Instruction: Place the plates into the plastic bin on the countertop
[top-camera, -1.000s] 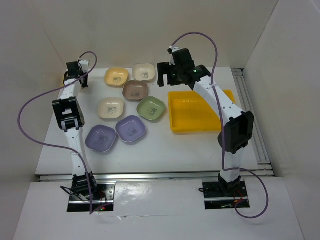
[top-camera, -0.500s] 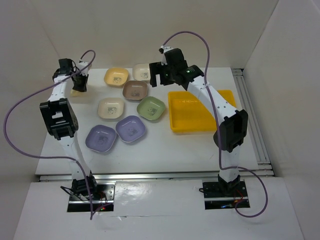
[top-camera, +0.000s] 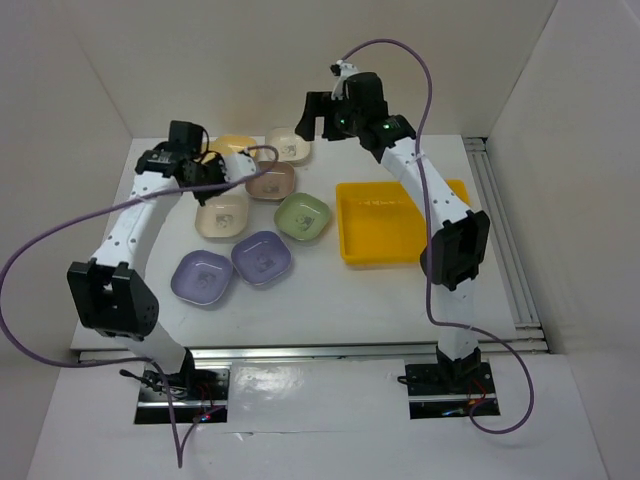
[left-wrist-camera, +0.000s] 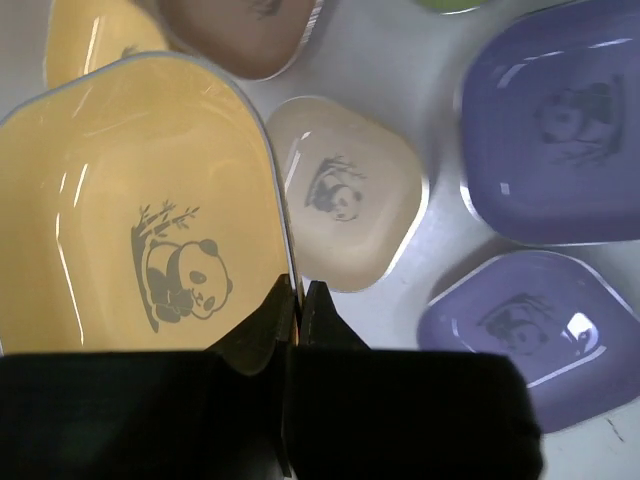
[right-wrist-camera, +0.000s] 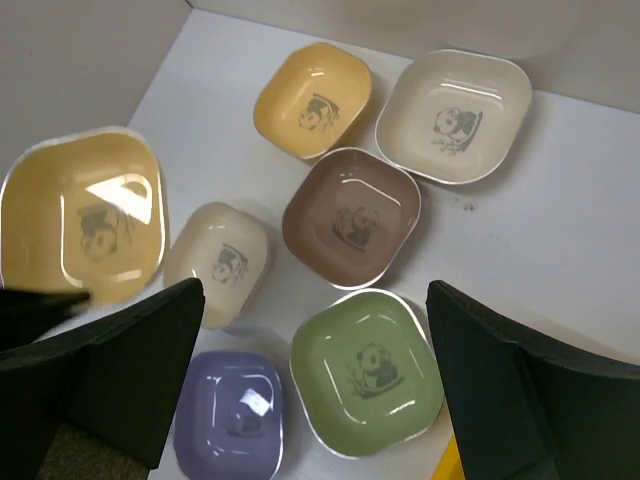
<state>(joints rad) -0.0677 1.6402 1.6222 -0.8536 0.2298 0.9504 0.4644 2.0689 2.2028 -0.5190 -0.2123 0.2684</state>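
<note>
My left gripper (top-camera: 218, 168) (left-wrist-camera: 297, 292) is shut on the rim of a yellow plate (left-wrist-camera: 140, 230) and holds it above the other plates; the plate also shows in the right wrist view (right-wrist-camera: 85, 215). On the countertop (top-camera: 330, 290) lie a yellow plate (right-wrist-camera: 312, 100), a cream plate (top-camera: 290, 145), a brown plate (top-camera: 272, 180), a second cream plate (top-camera: 222, 215), a green plate (top-camera: 302, 217) and two lilac plates (top-camera: 262, 258) (top-camera: 202, 277). The yellow-orange plastic bin (top-camera: 390, 225) stands to their right, with nothing in it. My right gripper (top-camera: 320, 112) (right-wrist-camera: 335, 385) is open, high over the back plates.
White walls enclose the countertop on three sides. A metal rail (top-camera: 500, 230) runs along its right edge. Purple cables arch over both arms. The right arm's links reach over the bin's back right part.
My left gripper has swung from the far left corner to the right, lifting the yellow plate over the other plates. My right gripper has moved a little left and back.
</note>
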